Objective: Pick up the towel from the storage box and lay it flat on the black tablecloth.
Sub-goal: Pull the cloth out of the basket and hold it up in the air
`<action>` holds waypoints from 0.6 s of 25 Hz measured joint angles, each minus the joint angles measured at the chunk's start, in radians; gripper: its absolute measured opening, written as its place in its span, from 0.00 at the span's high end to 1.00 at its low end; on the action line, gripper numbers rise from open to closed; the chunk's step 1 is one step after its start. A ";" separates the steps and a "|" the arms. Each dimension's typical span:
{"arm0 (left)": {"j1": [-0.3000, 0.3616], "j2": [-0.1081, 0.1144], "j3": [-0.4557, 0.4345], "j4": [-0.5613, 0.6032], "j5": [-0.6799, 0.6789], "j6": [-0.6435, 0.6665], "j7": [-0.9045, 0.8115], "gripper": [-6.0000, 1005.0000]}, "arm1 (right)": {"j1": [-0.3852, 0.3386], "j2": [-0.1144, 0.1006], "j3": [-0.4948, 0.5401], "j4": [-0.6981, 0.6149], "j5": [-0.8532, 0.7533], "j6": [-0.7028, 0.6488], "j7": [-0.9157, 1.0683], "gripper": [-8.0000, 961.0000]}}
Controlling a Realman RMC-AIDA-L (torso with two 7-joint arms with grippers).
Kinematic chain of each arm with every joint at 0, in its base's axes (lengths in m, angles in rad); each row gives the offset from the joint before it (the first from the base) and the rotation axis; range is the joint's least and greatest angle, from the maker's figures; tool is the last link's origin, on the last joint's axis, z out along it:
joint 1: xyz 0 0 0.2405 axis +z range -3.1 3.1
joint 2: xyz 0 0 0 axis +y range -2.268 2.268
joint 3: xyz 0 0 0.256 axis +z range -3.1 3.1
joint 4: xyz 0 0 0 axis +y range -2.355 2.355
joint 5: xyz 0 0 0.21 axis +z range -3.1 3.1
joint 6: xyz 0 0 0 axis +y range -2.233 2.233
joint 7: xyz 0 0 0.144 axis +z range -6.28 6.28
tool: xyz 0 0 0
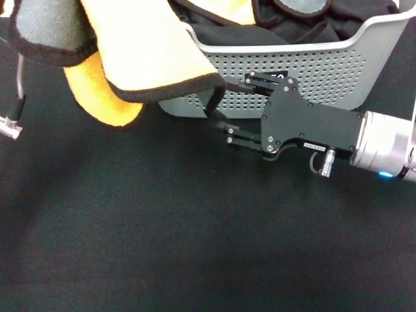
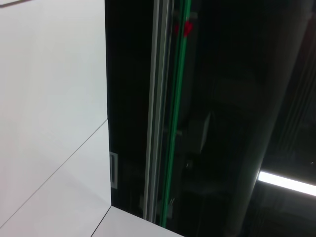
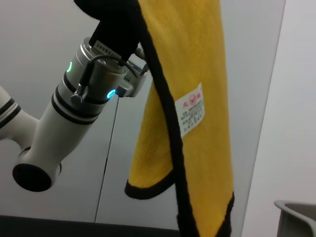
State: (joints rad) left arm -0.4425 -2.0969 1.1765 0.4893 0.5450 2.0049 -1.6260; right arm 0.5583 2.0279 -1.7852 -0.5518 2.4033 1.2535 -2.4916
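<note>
towel (image 1: 140,55) hangs lifted over black tablecloth (image 1: 162,247), beside storage box (image 1: 305,68). right pincer (image 1: 220,103) released, fingers straddling its lower black-edged corner, nearest. left pincer (image 3: 116,29) holds towel's top, grip state can't tell.

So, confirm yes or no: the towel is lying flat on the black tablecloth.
No: the towel hangs lifted and folded above the black tablecloth.

A lab-like room: plain white wall panels (image 2: 54,98) behind the robot bench.
</note>
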 joint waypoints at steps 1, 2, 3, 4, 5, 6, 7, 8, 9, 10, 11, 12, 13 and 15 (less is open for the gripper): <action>0.000 0.000 0.000 0.000 0.000 0.000 0.000 0.98 | 0.000 0.000 0.000 -0.001 0.001 0.000 -0.002 0.22; 0.000 0.000 0.000 0.000 0.000 0.000 0.000 0.98 | 0.000 0.000 0.000 -0.002 0.001 0.000 -0.005 0.23; 0.000 0.000 0.000 -0.001 0.000 0.000 0.000 0.98 | 0.000 0.000 0.000 -0.003 0.001 0.000 -0.010 0.25; 0.000 0.000 0.000 -0.001 -0.001 0.000 0.001 0.98 | 0.000 0.000 0.000 -0.003 0.001 0.000 -0.014 0.26; 0.000 0.000 0.000 -0.001 -0.001 0.000 0.002 0.98 | 0.000 0.000 0.000 -0.003 0.001 0.001 -0.018 0.28; -0.001 0.000 -0.001 -0.002 -0.001 0.000 0.004 0.98 | 0.000 0.000 0.000 -0.004 0.001 0.005 -0.022 0.30; -0.001 0.000 -0.003 -0.004 -0.001 0.000 0.006 0.98 | -0.001 0.000 0.000 -0.004 0.004 0.007 -0.024 0.41; -0.001 0.000 -0.005 -0.008 -0.003 0.000 0.007 0.98 | -0.002 0.000 0.000 -0.005 0.006 0.008 -0.026 0.53; -0.001 0.000 -0.007 -0.013 -0.006 0.000 0.007 0.98 | -0.005 0.000 0.000 -0.006 0.010 0.008 -0.029 0.57; -0.001 0.001 -0.008 -0.018 -0.009 0.000 0.008 0.98 | -0.007 0.000 -0.001 -0.006 0.015 0.008 -0.032 0.61; -0.001 0.002 -0.009 -0.023 -0.013 0.000 0.009 0.98 | -0.009 0.000 -0.001 -0.006 0.019 0.009 -0.035 0.64; -0.001 0.002 -0.010 -0.025 -0.015 -0.001 0.009 0.98 | -0.011 0.000 -0.001 -0.006 0.021 0.009 -0.037 0.68; -0.001 0.002 -0.010 -0.026 -0.016 -0.001 0.010 0.98 | -0.012 0.000 -0.002 -0.007 0.021 0.010 -0.039 0.72; -0.001 0.002 -0.011 -0.029 -0.016 -0.002 0.013 0.98 | -0.013 0.000 -0.002 -0.007 0.022 0.012 -0.039 0.80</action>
State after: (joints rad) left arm -0.4432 -2.0945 1.1659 0.4602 0.5290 2.0026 -1.6126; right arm 0.5453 2.0279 -1.7874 -0.5585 2.4249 1.2657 -2.5306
